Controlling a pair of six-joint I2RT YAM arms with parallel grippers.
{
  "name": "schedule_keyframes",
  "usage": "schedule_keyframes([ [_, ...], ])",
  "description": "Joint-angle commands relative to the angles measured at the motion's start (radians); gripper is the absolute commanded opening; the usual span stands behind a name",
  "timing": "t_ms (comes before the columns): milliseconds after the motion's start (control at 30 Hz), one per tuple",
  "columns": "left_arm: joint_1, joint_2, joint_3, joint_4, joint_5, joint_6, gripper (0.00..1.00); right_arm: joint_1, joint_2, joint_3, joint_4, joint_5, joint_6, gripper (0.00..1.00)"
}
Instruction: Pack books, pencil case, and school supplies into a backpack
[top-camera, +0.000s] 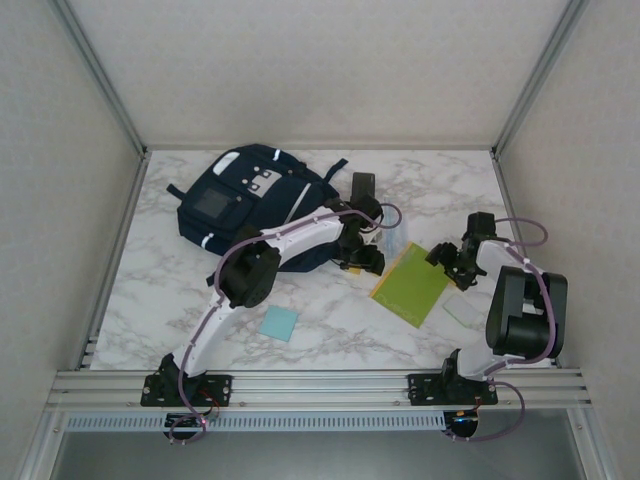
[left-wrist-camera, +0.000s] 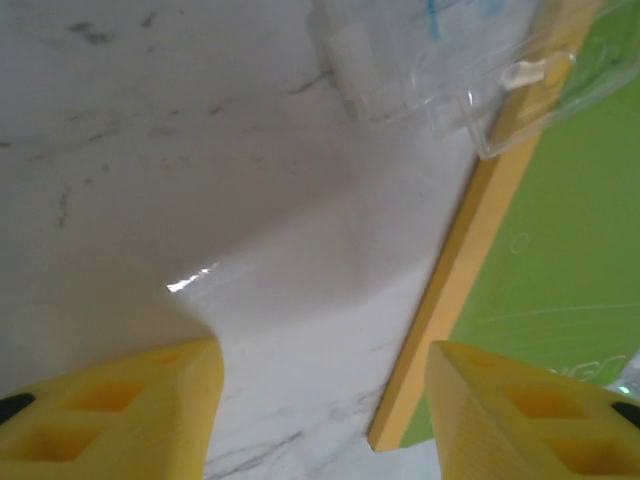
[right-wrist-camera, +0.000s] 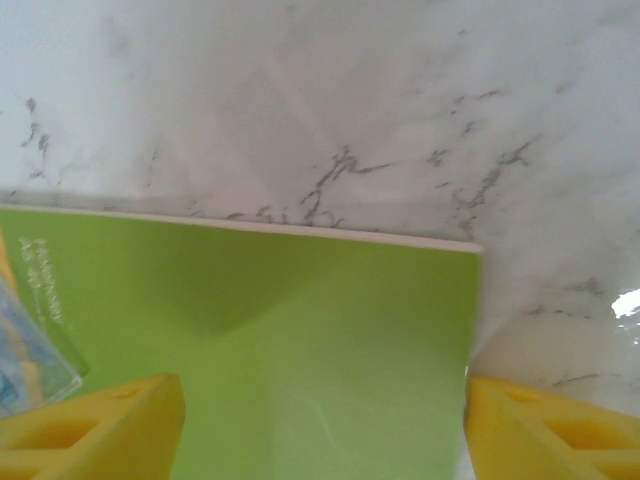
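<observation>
My left end effector (left-wrist-camera: 320, 400) hangs half open and empty over the desk (left-wrist-camera: 200, 200). My right end effector (right-wrist-camera: 325, 420) gapes over the green book (right-wrist-camera: 300, 320), perhaps touching it. The backpack (top-camera: 240, 200) lies far-left on the desk.

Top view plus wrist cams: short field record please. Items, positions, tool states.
backpack: far left of the table, lying flat
green book: right of centre, with a yellow spine edge
clear packet: partly overlapping the green book
blue pad: alone, near front, left of the book
left tool: open, over bare table beside the green book's yellow edge
right tool: open, over a corner of the green book, nothing held
</observation>
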Motion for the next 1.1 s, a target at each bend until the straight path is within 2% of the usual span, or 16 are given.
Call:
schedule_keyframes([
  [0,-0.011,0.039,0.038,-0.063,0.020,0.020,0.56,0.017,0.024,-0.014,0.088,-0.159,0.040,0.69],
  [167,-0.011,0.045,0.038,-0.057,0.023,0.017,0.57,0.018,-0.022,-0.008,0.071,-0.208,0.056,0.57],
  [333,-0.011,0.052,0.039,-0.050,0.018,0.010,0.57,0.017,-0.079,-0.026,0.094,-0.287,0.079,0.51],
  [500,-0.011,0.057,0.042,-0.044,0.025,0.004,0.57,0.021,-0.053,-0.054,0.148,-0.364,0.090,0.47],
  [800,-0.010,0.056,0.039,-0.024,0.042,-0.016,0.57,0.029,-0.032,-0.101,0.153,-0.357,0.030,0.30],
  [1067,-0.008,0.056,0.035,-0.017,0.054,-0.026,0.56,0.091,0.007,-0.110,0.236,-0.420,0.037,0.24],
])
